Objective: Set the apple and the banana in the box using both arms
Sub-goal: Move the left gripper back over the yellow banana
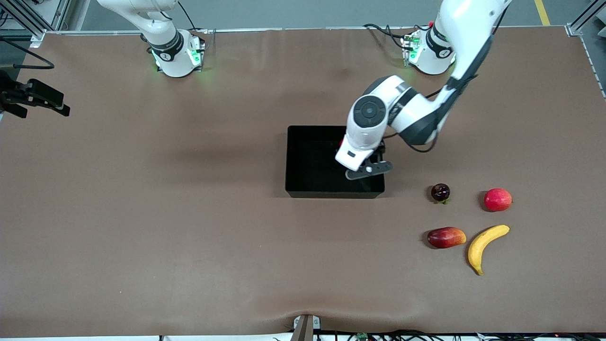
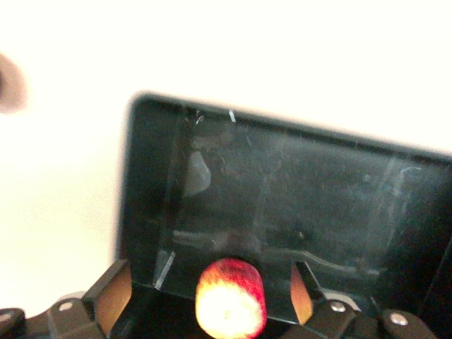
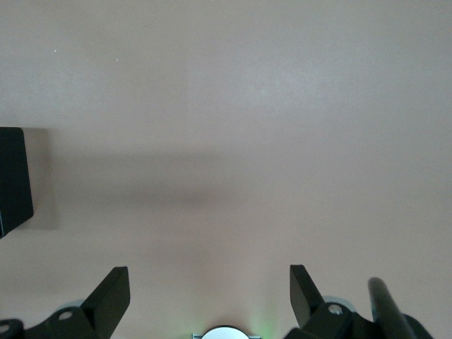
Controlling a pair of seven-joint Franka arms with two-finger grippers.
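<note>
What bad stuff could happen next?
The left gripper is open over the box, with the apple already in it below its spread fingers; the apple might still roll. Next, the banana lies close beside a long red-yellow fruit, so a grab could bump that fruit. The right gripper waits open over bare table.
</note>
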